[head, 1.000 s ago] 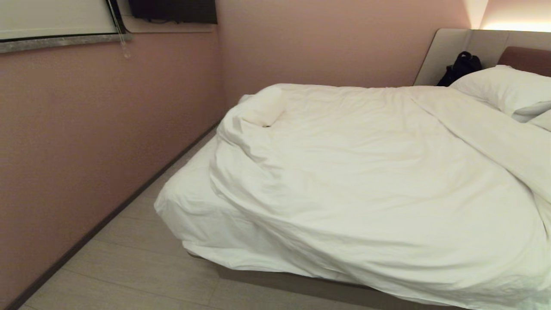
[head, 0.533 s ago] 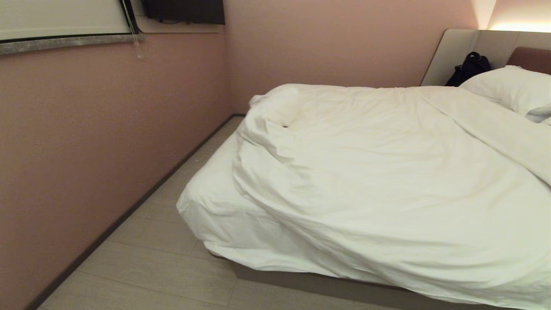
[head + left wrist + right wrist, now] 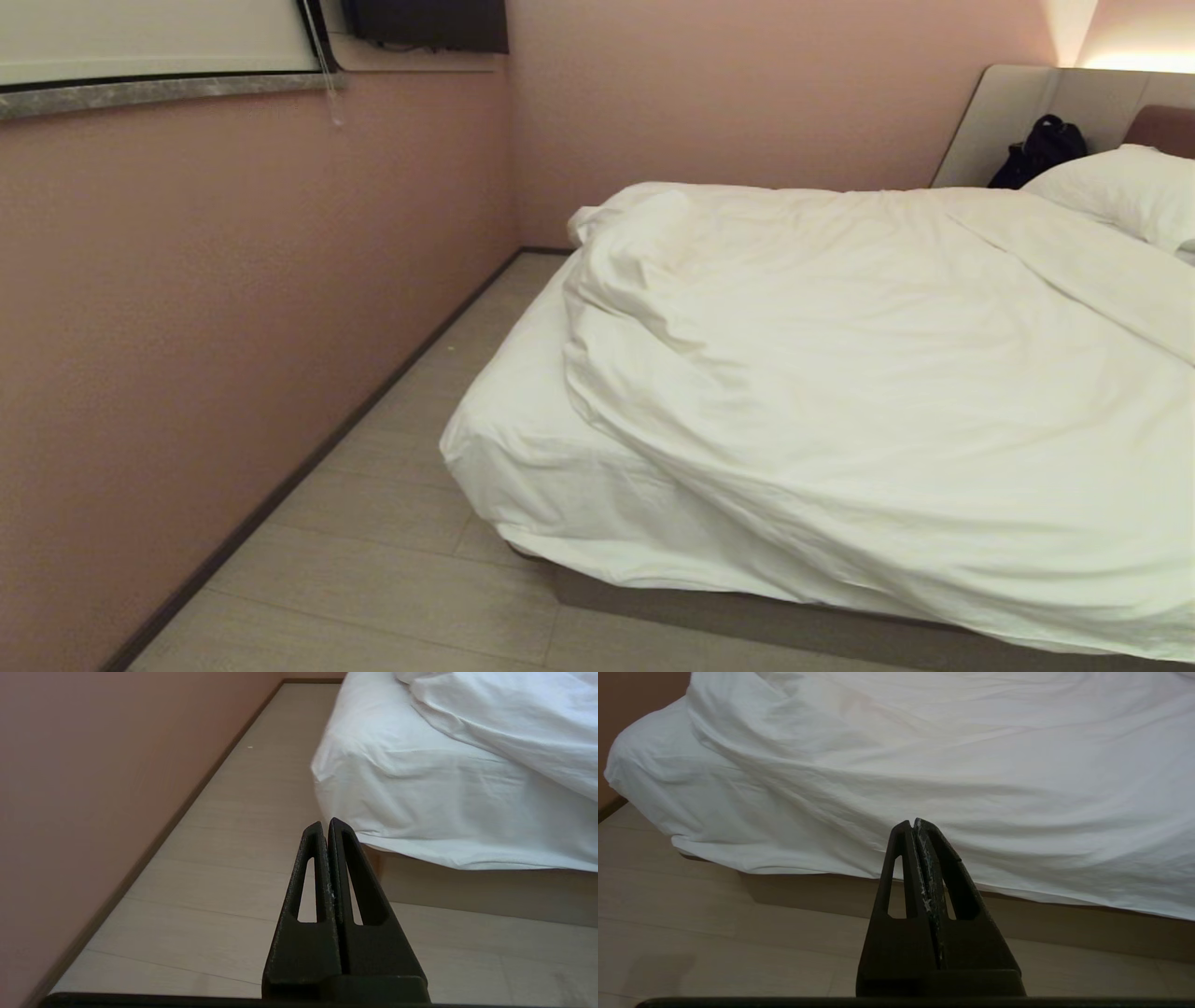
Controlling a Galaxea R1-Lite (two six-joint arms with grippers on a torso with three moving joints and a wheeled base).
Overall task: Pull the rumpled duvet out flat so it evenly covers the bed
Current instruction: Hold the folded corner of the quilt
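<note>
I see the duvet [image 3: 887, 373] lying rumpled across the bed [image 3: 747, 625], bunched back from the near-left corner so the sheet [image 3: 523, 448] shows there. My left gripper [image 3: 325, 823] is clenched on nothing, above the floor [image 3: 233, 858] near that corner. My right gripper [image 3: 911, 825] is likewise clenched and empty, facing the duvet's hanging edge.

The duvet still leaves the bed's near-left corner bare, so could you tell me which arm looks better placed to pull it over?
Probably the left. The left gripper, shut, faces the bare corner of the bed and the duvet edge; the right gripper, shut, faces covered bed.
</note>
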